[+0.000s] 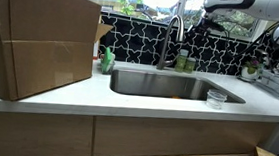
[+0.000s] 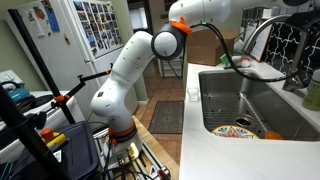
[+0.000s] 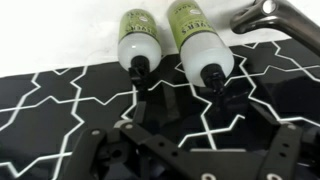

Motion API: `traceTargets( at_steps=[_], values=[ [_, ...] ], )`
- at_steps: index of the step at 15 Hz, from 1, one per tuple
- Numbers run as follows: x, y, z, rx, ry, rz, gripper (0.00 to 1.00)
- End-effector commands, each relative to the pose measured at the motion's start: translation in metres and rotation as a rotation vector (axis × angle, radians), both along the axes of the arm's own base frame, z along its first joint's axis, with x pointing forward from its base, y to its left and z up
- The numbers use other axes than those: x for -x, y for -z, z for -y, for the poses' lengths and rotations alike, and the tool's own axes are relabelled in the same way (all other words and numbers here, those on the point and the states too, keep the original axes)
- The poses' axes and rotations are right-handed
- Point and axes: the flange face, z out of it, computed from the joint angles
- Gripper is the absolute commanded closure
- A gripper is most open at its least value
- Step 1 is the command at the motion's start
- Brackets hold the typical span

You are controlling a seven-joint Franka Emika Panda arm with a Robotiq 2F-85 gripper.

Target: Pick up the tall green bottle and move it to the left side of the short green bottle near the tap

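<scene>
Jaws spread and empty, the gripper (image 3: 190, 150) faces the tall green bottle (image 3: 137, 38), standing ahead and off-centre beside the short green bottle (image 3: 197, 40); likely light, rigid, slick plastic, best gripped mid-body below the cap.

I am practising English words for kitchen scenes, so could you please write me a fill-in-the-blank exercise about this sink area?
1. The big cardboard box stands on the ___.
2. The wrist view shows ___ green bottles beside the tap.
3. The wall tiles are ___ with white lines.
4. The gripper is open and holds ___.

Missing words: counter; two; black; nothing.
</scene>
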Motion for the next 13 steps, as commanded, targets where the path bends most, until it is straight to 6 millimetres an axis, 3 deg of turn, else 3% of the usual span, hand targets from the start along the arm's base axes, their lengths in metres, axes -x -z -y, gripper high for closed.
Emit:
traceTargets(
  at_steps=[1,6,8,9,13],
  values=[
    [0.040,-0.021,-0.002,-0.039,0.173,-0.093,0.00],
    [0.079,-0.022,-0.015,-0.142,0.317,-0.238,0.00],
    [0.081,-0.021,-0.010,-0.110,0.326,-0.204,0.00],
    [0.071,-0.026,-0.007,-0.111,0.295,-0.201,0.00],
    [0.076,-0.022,-0.007,-0.114,0.308,-0.201,0.00]
  ],
)
